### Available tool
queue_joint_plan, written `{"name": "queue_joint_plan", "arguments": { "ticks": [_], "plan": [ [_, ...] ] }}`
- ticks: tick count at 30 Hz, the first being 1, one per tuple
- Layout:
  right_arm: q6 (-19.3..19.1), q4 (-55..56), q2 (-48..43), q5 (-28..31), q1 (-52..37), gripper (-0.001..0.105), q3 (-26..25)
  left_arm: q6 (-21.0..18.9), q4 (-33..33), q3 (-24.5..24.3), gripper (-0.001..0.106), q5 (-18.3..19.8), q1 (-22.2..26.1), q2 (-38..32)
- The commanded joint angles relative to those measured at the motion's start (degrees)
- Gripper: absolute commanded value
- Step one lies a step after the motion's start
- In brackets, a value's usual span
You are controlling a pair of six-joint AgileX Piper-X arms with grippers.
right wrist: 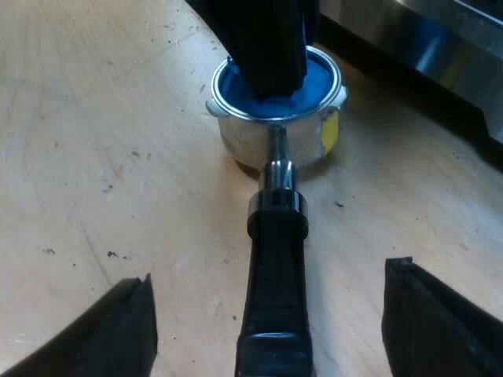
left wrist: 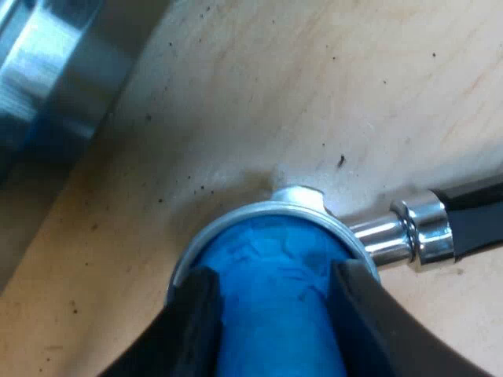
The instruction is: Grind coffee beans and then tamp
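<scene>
1 blue tamper [left wrist: 267, 247] down in basket of 1 metal holder [left wrist: 393, 234], on wood table [left wrist: 314, 78]. Left gripper [left wrist: 277, 275] clamped on tamper. Right gripper [right wrist: 271, 279] spread wide, straddling holder's dark handle [right wrist: 275, 322], not touching it.

Left wrist view: set close above the blue tamper [left wrist: 271, 259], facing steeply down past the left gripper [left wrist: 275, 275] that clasps it, into the basket of the holder [left wrist: 263, 210], with bare table [left wrist: 314, 78] around. Right wrist view: set low and near over the table, facing along the holder's dark handle [right wrist: 275, 314], between the spread fingers of the right gripper [right wrist: 271, 279], toward the basket and the espresso machine [right wrist: 424, 31] beyond. Shared ground: basket, tamper, the handle's metal collar, the table around them.
</scene>
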Motion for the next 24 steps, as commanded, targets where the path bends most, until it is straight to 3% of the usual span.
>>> {"name": "queue_joint_plan", "arguments": {
  "ticks": [1,12,24],
  "plan": [
    [-0.14,-0.32,-0.38,-0.15,-0.18,0.063,-0.09,0.18,1.66,5.70,0.000,-1.08,-0.21,3.25],
    [-0.14,-0.32,-0.38,-0.15,-0.18,0.063,-0.09,0.18,1.12,6.04,0.000,-0.51,-0.21,3.25],
    [-0.14,-0.32,-0.38,-0.15,-0.18,0.063,-0.09,0.18,2.99,-2.85,0.000,0.18,-0.21,-1.24]
  ]
}}
